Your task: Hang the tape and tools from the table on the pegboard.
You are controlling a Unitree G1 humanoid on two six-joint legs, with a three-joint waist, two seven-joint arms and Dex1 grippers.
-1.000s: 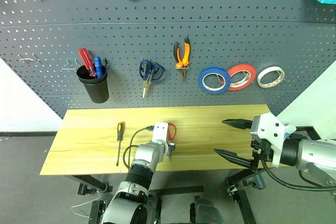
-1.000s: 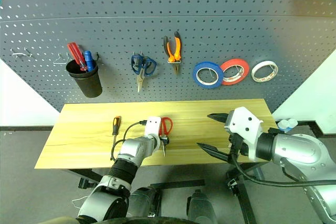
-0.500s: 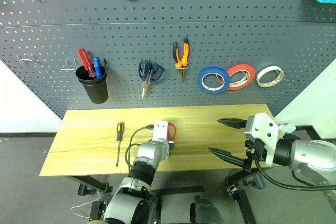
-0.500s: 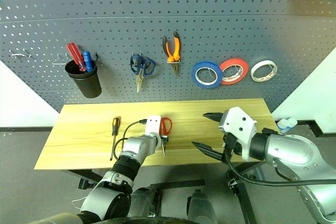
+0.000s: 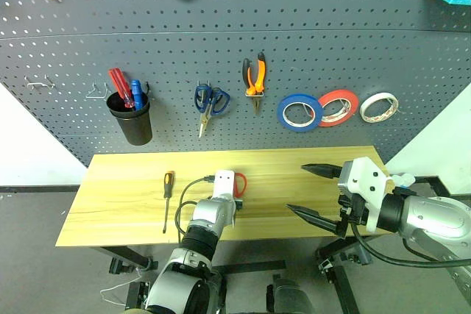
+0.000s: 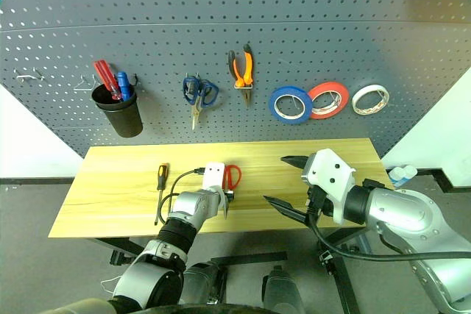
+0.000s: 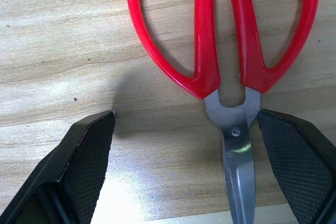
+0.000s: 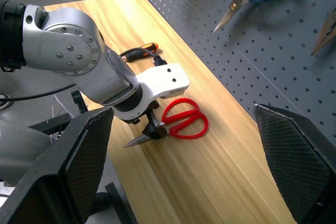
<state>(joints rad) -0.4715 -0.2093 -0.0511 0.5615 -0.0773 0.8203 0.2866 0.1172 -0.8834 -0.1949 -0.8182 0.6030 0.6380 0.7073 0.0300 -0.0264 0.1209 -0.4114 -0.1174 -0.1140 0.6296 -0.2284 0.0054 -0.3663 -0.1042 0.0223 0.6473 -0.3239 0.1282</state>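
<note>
The red-handled scissors (image 7: 226, 51) lie flat on the table (image 5: 118, 196), near its front edge and about mid-width, handles toward the pegboard (image 5: 331, 42) and blades pointing to the near edge. The left gripper (image 7: 184, 166) is down over them with its fingers spread wide, one on each side of the pivot, closed on nothing. To the left on the table lies the orange-handled screwdriver (image 5: 168, 185), apart from the scissors, with a black cable looping between them.

The right gripper (image 5: 313, 193) hovers over the table's right part, also wide open and empty, well apart from the scissors.

On the pegboard behind, the pliers (image 5: 255, 79) and the blue tape (image 5: 299, 112) hang on hooks. Beside the tape hang a red roll (image 5: 338, 106) and a white roll (image 5: 379, 106); left of the pliers hang blue-handled scissors (image 5: 210, 102), and farther left a black cup (image 5: 132, 119) holding tools.
</note>
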